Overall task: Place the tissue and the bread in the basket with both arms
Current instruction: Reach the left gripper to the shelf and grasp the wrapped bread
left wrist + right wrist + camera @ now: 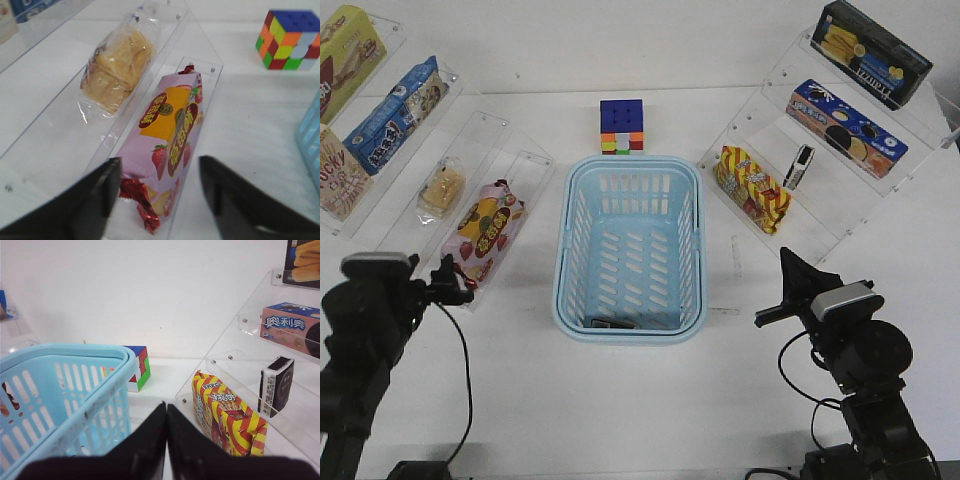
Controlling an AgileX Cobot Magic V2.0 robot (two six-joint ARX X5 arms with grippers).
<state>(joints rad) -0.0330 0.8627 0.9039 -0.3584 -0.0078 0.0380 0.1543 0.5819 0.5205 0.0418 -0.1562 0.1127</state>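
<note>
The light blue basket (629, 248) stands mid-table; its rim also shows in the right wrist view (75, 385). The bread (441, 190) lies in its clear wrapper on the left acrylic shelf, also in the left wrist view (117, 67). The black and white tissue pack (799, 166) stands upright on the right shelf, also in the right wrist view (276, 386). My left gripper (455, 278) is open and empty, its jaws (159, 172) either side of the near end of the pink strawberry bag (172, 135). My right gripper (786, 257) is shut and empty (166, 407), right of the basket.
A colour cube (622, 126) sits behind the basket. A yellow-red striped snack bag (752, 188) lies beside the tissue. Snack boxes fill the upper tiers of both acrylic shelves (880, 190). A small dark flat thing (612, 323) lies at the basket's near end.
</note>
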